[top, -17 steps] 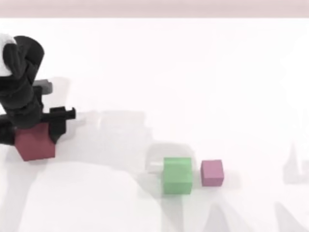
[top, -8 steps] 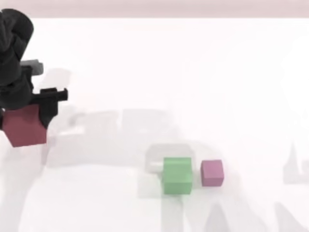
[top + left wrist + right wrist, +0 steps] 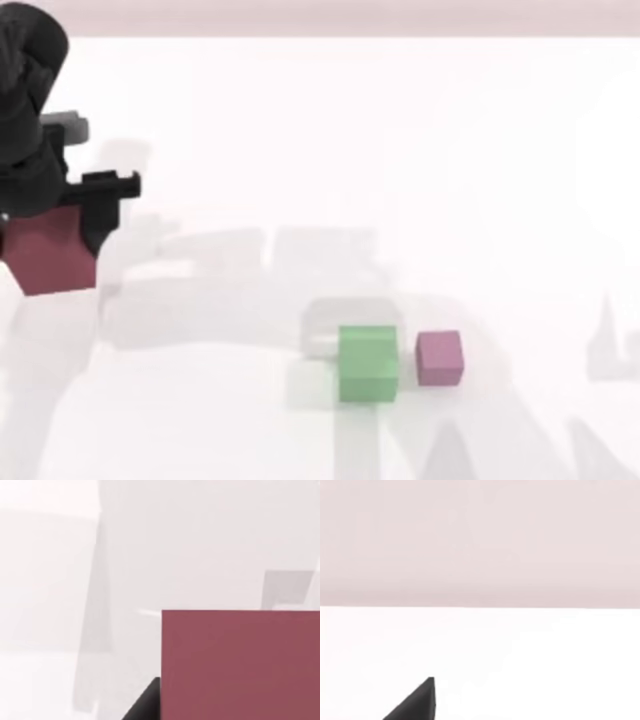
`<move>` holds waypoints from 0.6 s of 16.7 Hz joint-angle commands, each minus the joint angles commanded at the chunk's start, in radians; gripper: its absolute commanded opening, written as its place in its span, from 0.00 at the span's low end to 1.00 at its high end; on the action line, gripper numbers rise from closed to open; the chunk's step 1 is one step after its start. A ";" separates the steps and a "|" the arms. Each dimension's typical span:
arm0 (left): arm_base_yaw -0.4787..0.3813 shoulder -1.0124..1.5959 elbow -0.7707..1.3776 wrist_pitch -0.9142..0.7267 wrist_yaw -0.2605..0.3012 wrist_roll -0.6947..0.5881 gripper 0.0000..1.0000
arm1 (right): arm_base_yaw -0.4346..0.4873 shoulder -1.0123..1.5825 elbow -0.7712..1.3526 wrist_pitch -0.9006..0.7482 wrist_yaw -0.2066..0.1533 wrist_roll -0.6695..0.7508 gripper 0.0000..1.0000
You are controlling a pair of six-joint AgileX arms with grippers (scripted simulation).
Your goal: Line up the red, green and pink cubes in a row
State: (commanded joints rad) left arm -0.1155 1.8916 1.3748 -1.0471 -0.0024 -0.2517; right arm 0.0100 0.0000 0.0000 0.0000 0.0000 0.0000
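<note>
Our left gripper (image 3: 62, 222), at the table's far left, is clenched on the large dark red matte cube (image 3: 50, 250). Well off to the gripper's right lie the mid-sized light green cube (image 3: 368, 363) w/ the small mauve-pink cube (image 3: 439, 358) just beside it, apart. Right arm: out of the top view
</note>
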 joint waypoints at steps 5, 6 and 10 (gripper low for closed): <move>-0.190 -0.011 0.008 -0.030 -0.001 -0.144 0.00 | 0.000 0.000 0.000 0.000 0.000 0.000 1.00; -0.243 -0.016 0.008 -0.037 -0.002 -0.183 0.00 | 0.000 0.000 0.000 0.000 0.000 0.000 1.00; -0.451 -0.041 0.008 -0.060 -0.003 -0.332 0.00 | 0.000 0.000 0.000 0.000 0.000 0.000 1.00</move>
State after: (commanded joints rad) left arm -0.5663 1.8508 1.3830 -1.1075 -0.0051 -0.5837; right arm 0.0100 0.0000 0.0000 0.0000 0.0000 0.0000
